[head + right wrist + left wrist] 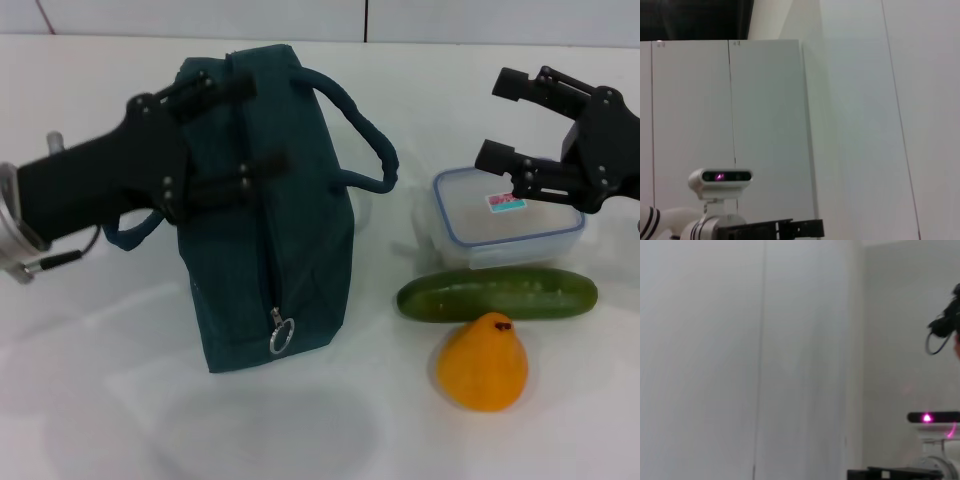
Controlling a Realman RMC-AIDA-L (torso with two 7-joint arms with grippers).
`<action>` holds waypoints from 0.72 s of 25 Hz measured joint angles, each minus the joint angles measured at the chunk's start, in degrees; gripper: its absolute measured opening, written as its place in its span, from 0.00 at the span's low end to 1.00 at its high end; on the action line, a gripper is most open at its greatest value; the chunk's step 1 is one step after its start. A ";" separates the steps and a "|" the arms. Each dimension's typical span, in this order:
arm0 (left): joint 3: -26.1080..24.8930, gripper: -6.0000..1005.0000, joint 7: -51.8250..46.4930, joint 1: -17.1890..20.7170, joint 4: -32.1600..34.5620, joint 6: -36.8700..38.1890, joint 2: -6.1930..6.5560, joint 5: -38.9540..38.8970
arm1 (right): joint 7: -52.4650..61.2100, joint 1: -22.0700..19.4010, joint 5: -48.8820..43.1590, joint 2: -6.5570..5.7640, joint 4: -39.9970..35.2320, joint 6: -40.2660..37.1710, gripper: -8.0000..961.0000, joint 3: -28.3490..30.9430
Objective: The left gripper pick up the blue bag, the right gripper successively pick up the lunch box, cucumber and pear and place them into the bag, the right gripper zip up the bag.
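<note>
head view: the black two-fingered left gripper (232, 135) is seen at the top of the dark teal fabric blue bag (270, 250), one finger near the upper edge, the other lower against the zip side; no fabric or handle is pinched. the bag is stood upright on the white table (100, 400), zip fully closed, silver ring pull (281, 335) hanging near the bottom end.

the black two-fingered right gripper (508, 122) is held spread wide, nothing in it, just above the far edge of the clear rectangular blue-rimmed lunch box (505, 228). no contact is visible.

step judged: bag pick being set up by the left, lunch box pick being set up by the right. nothing is packed yet. next move is judged to need the right gripper lowered around the box before closing. the shut zip is a blocker for any insertion.

count: one bag, one lunch box, one long dark green bumpy cucumber (497, 293) just in front of the box, one orange-yellow pear (483, 362) just in front of the cucumber.

wrist views: only walls and rig hardware are shown.
</note>
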 joint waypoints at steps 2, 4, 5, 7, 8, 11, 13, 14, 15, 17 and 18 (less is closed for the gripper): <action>0.01 0.84 -3.83 0.71 3.70 -1.52 -0.14 0.40 | 0.00 0.16 0.03 0.04 0.06 0.17 0.89 0.00; -0.04 0.83 -6.84 1.27 6.20 -2.66 -0.21 0.73 | 0.00 0.10 0.06 -0.02 0.03 0.21 0.89 0.00; -0.04 0.83 -8.44 1.63 7.68 -3.37 -0.21 0.85 | 0.00 0.05 0.09 -0.08 -0.02 0.22 0.89 0.00; -0.09 0.83 -11.17 2.61 10.72 -4.79 -0.19 1.68 | 0.01 -0.01 0.13 -0.21 -0.09 0.22 0.89 0.00; -0.10 0.83 -12.47 3.20 12.40 -5.46 -0.20 2.30 | 0.03 0.02 0.13 -0.26 -0.10 0.22 0.89 0.00; -0.16 0.82 -17.35 5.53 18.45 -7.51 -0.29 4.24 | 0.13 0.31 0.15 -0.33 -0.12 0.22 0.89 0.01; -0.17 0.82 -19.05 6.69 20.34 -8.20 -0.33 4.61 | 0.15 0.51 0.18 -0.38 -0.13 0.22 0.89 0.06; -0.18 0.82 -19.74 7.18 21.03 -8.63 -0.33 4.65 | 0.18 0.56 0.20 -0.38 -0.13 0.22 0.89 0.09; -0.18 0.81 -20.16 7.45 21.22 -8.98 -0.33 4.69 | 0.23 0.60 0.22 -0.39 -0.15 0.22 0.89 0.12; -0.18 0.81 -21.28 7.85 21.58 -9.96 -0.33 4.95 | 0.28 0.62 0.24 -0.39 -0.16 0.22 0.89 0.15; -0.18 0.81 -21.65 7.89 21.58 -10.34 -0.33 5.25 | 0.29 0.66 0.24 -0.40 -0.16 0.30 0.89 0.16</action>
